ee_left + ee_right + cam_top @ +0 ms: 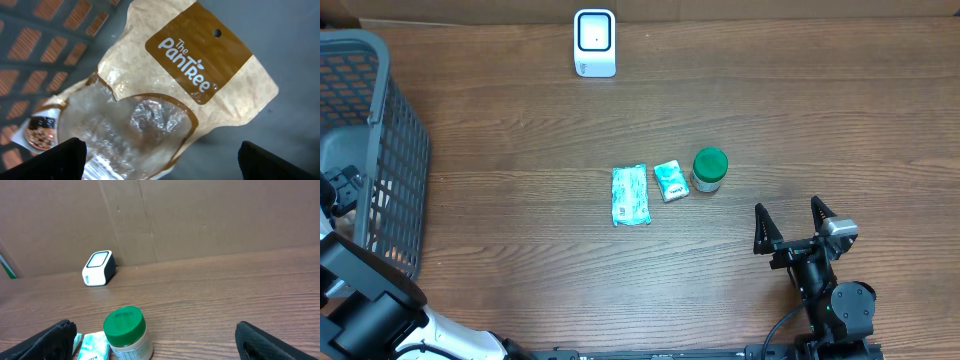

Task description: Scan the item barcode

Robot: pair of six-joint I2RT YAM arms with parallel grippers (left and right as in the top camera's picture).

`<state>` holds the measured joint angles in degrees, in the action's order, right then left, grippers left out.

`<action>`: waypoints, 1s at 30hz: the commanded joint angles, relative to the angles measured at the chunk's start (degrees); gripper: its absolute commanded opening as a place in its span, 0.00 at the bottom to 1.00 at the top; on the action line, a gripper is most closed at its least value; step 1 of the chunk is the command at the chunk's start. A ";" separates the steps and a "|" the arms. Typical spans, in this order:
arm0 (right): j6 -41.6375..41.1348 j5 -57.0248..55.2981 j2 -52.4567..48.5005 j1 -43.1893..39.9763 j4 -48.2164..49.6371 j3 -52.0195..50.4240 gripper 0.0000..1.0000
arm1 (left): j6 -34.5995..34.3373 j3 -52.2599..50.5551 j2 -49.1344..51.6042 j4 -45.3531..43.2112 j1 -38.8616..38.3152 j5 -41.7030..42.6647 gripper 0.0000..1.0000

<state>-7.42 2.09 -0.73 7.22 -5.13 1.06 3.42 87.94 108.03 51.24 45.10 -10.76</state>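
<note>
In the left wrist view a tan and brown "The PanTree" pouch (165,90) with a clear window lies on the grey basket floor. My left gripper (160,162) hovers over its lower end, open, its black fingertips (60,160) wide apart and gripping nothing. The white barcode scanner (594,42) stands at the table's far edge, also seen as the scanner (98,268) in the right wrist view. My right gripper (792,222) rests open near the front right, a little short of a green-lidded jar (709,170).
A grey mesh basket (390,140) stands at the left edge with my left arm (365,295) reaching into it. A large teal packet (630,195) and a small teal packet (670,180) lie beside the jar (127,332). A cardboard wall (200,215) backs the table.
</note>
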 commanded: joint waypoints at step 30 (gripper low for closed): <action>0.00 -0.28 0.57 -0.22 0.42 -0.59 1.00 | 17.79 -0.44 14.53 -7.08 0.63 -1.40 0.61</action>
<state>-7.49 2.11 -0.73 7.20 -5.10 1.06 22.81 88.23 118.54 44.31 45.43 -13.04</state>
